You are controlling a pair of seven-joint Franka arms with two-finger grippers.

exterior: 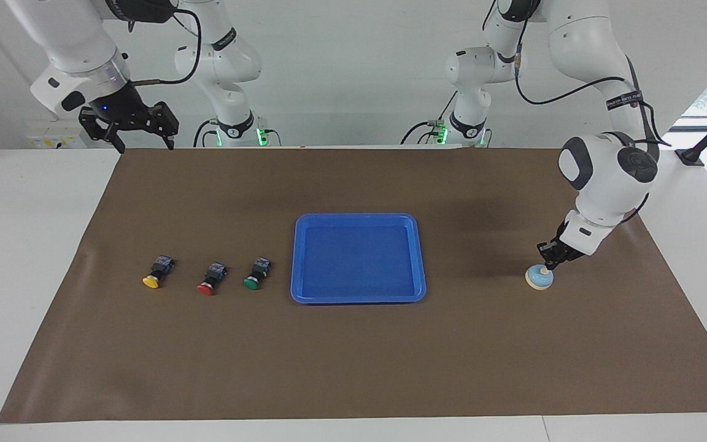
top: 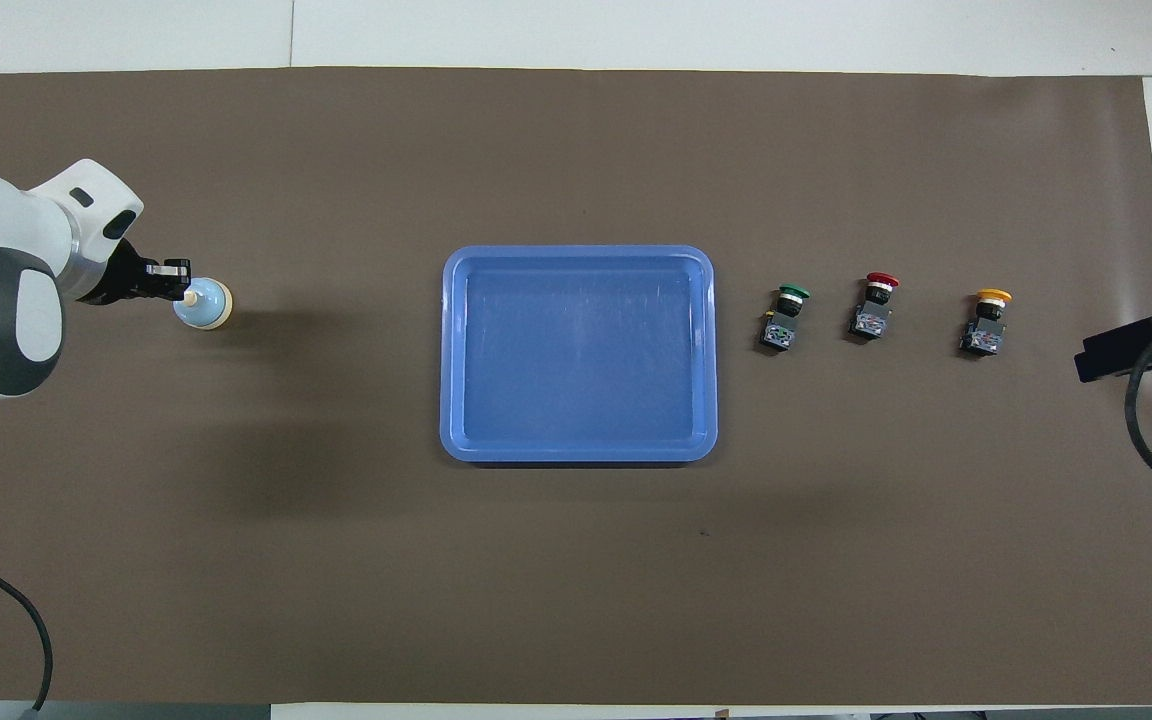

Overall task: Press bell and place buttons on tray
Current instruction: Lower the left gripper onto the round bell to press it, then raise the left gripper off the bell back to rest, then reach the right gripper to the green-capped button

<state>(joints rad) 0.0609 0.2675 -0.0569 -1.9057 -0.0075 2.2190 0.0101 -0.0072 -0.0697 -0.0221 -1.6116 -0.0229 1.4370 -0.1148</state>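
Observation:
The light-blue bell (exterior: 539, 278) stands on the brown mat toward the left arm's end of the table; it also shows in the overhead view (top: 206, 308). My left gripper (exterior: 547, 265) is shut, and its tips rest on the bell's cream knob. The blue tray (exterior: 418, 258) lies empty mid-table. The green button (exterior: 256, 274), red button (exterior: 211, 279) and yellow button (exterior: 156, 274) lie in a row beside the tray toward the right arm's end. My right gripper (exterior: 143, 142) is open and empty, and it waits high over the middle of the mat's edge at the right arm's end.
The brown mat (exterior: 353, 368) covers most of the white table. White table margins border it at both ends. A black cable (top: 1151, 440) hangs from the right arm over the mat's edge.

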